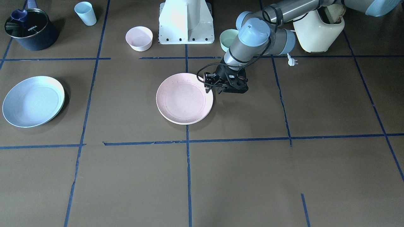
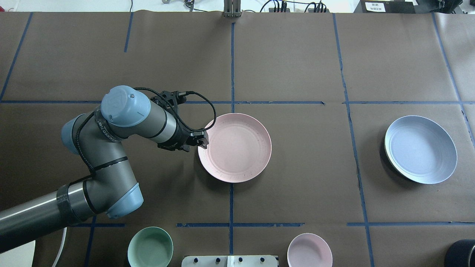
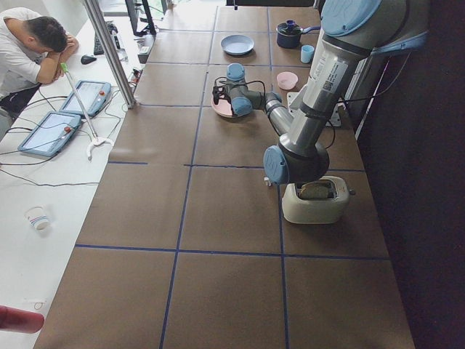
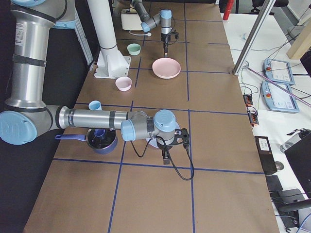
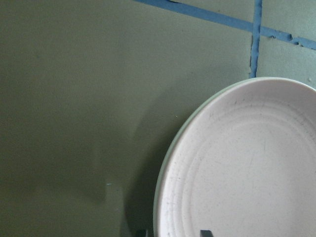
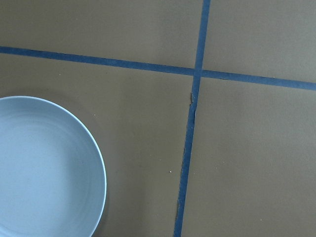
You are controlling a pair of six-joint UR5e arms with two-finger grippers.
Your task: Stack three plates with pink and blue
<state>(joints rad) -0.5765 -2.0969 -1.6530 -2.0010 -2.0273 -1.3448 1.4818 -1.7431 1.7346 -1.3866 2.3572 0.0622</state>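
The pale pink plate (image 1: 184, 98) lies at the table's middle and also shows in the overhead view (image 2: 234, 147). My left gripper (image 2: 202, 142) is at its rim on the robot's left side. In the left wrist view the two fingertips (image 5: 140, 232) straddle that rim (image 5: 165, 187), apart, one outside and one over the plate. The light blue plate (image 2: 421, 149) lies far to the robot's right, with a cream-white edge (image 2: 385, 148) showing under it. My right gripper (image 4: 166, 158) hangs by the blue plate (image 6: 44, 168); it is open.
A small pink bowl (image 2: 310, 250) and a mint-green bowl (image 2: 150, 247) stand near the robot base (image 1: 186, 22). A dark pot (image 1: 31, 29), a light blue cup (image 1: 85, 13) and a cream toaster (image 1: 318, 30) stand along the robot's side of the table.
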